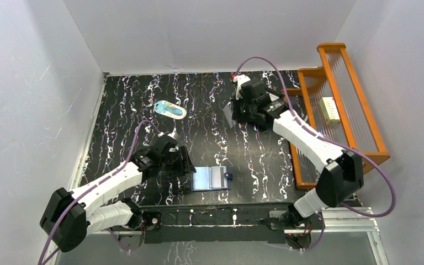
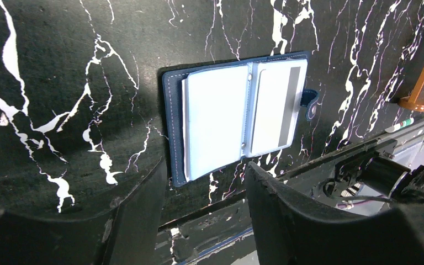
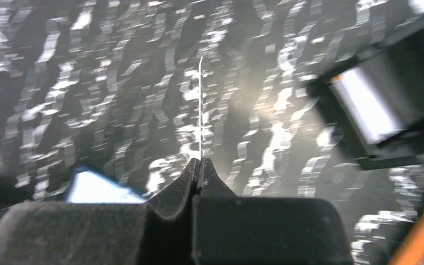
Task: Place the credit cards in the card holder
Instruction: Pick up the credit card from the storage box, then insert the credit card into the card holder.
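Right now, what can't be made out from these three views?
- Credit card in the right gripper: right wrist view, edge-on, so its face is unreadable.
- Black tray: right wrist view, blurred and cut by the right edge; contents unclear.
- Card holder: left wrist view, pockets under the top pages are hidden by those pages.
- Pale item on the orange rack: top view, too small to identify.

Top view looks down; wrist views close (left shares card holder (image 1: 212, 178)).
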{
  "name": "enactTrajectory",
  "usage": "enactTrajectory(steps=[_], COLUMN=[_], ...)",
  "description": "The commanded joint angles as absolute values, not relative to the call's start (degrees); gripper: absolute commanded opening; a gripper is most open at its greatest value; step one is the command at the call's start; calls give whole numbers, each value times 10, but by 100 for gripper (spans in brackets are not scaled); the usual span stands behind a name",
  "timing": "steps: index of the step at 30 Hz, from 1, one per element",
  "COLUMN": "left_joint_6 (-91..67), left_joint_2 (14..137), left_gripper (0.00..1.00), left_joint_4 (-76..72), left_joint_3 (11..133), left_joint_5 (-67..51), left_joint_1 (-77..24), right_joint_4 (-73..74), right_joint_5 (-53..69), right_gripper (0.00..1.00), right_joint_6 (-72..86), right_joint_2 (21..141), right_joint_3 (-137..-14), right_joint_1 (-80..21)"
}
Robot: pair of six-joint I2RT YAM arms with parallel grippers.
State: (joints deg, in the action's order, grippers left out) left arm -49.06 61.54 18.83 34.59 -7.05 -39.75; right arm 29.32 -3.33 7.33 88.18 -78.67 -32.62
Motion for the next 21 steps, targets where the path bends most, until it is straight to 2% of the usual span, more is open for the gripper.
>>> enactTrajectory(steps=[1,8,13,21], left_joint_6=[-486,-490,-481,-484], left_joint_2=[612,622,641,676], left_gripper=[51,33,31,30], left_joint_4=[206,172,152,108], left_joint_3=[360,337,327,299], left_joint_5=[-89,-125,-133,-160], left_joint_1=[-383,-370,-370,-370], right_joint_4=[245,111,12,-44], right_joint_5=[63,137,155,118], right_gripper=[0,0,0,0], right_joint_6=[250,414,505,564], right_joint_2=[829,763,735,709], right_joint_3=[-725,-580,-468,-367], right_joint_1=[-360,-402,-435,-462])
